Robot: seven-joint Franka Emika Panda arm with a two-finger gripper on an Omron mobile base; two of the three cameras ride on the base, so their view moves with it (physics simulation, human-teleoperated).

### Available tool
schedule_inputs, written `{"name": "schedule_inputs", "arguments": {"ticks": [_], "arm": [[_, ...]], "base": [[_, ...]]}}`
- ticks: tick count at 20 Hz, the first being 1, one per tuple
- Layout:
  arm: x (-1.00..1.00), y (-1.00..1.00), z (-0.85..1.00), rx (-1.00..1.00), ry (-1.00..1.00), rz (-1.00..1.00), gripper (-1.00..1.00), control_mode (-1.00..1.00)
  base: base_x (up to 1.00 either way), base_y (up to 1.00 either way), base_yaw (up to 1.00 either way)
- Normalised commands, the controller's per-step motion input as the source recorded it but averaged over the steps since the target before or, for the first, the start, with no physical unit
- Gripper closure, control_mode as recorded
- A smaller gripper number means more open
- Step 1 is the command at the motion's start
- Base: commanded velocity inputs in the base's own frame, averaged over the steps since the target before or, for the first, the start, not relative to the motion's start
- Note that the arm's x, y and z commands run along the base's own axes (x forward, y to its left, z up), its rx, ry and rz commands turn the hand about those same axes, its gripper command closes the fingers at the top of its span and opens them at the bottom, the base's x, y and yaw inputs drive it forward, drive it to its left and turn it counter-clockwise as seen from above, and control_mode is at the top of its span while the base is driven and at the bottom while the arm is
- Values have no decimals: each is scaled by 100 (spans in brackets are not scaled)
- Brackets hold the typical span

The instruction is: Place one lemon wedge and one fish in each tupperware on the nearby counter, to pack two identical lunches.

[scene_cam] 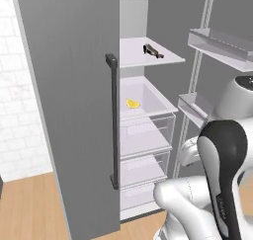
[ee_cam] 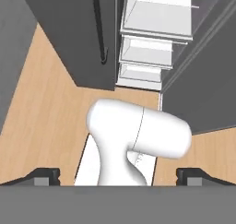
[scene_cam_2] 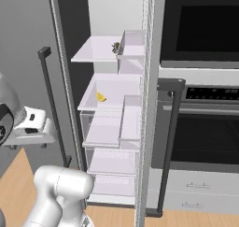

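A small dark fish [scene_cam: 153,50] lies on the upper white shelf of the open fridge, also seen as the fish [scene_cam_2: 115,46]. One shelf lower sits a yellow lemon wedge [scene_cam: 132,103], the same lemon wedge [scene_cam_2: 101,97] near that shelf's left side. My gripper [ee_cam: 119,177] is open with nothing between its fingertips [ee_cam: 44,174]. It points down at the floor in front of the fridge, well below and short of both shelves. The tupperware and the counter are out of view.
The grey left fridge door [scene_cam: 69,110] stands shut with a dark bar handle [scene_cam: 112,120]. The right door carries clear bins [scene_cam: 217,46]. Clear drawers [scene_cam_2: 112,128] fill the fridge's lower part. A black wall oven [scene_cam_2: 200,128] stands to the right. Wooden floor [ee_cam: 46,103] lies below.
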Motion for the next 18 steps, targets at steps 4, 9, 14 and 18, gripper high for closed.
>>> {"name": "schedule_inputs", "arguments": {"ticks": [4,9,14,18], "arm": [[30,8,59,-27,-53,16,-100,-100],[92,-9,35,-19,-34,17,-100,-100],[100,-61,8,-3,-11,2,-100,-100],[100,-85,0,8,4,0,-100,-100]], "base": [[0,0,0],[0,0,0],[0,0,0],[0,0,0]]}}
